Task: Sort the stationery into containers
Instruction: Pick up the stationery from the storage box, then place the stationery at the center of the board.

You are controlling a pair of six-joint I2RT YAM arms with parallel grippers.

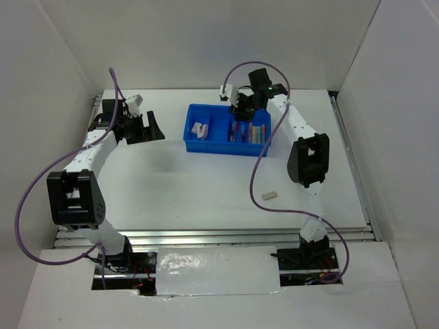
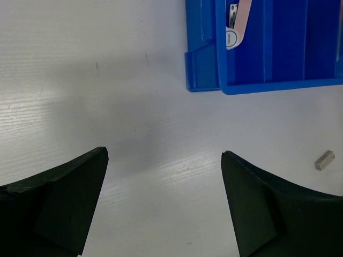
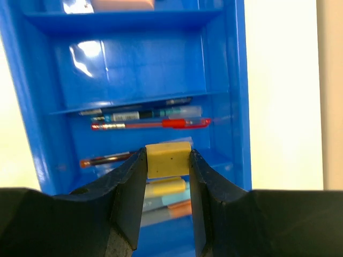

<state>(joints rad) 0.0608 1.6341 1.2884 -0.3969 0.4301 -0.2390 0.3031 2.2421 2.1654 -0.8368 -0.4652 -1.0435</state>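
Observation:
My right gripper (image 3: 168,160) is shut on a small tan block (image 3: 168,156) and holds it above the blue tray (image 3: 236,80), over its pen and marker sections. Below it lie a red pen (image 3: 161,124), a blue-white pen (image 3: 136,115) and yellow (image 3: 167,188) and orange (image 3: 179,209) markers. In the top view the tray (image 1: 226,152) sits at the back centre with the right gripper (image 1: 241,104) over its far edge. A pink-and-white stapler and a small whitish thing lie in its left section. My left gripper (image 1: 147,127) is open and empty, left of the tray.
A small whitish block (image 1: 270,195) lies on the table in front of the tray, right of centre; it also shows in the left wrist view (image 2: 324,159). The tray's near left corner (image 2: 203,69) is ahead of the left gripper (image 2: 163,160). White walls enclose the table.

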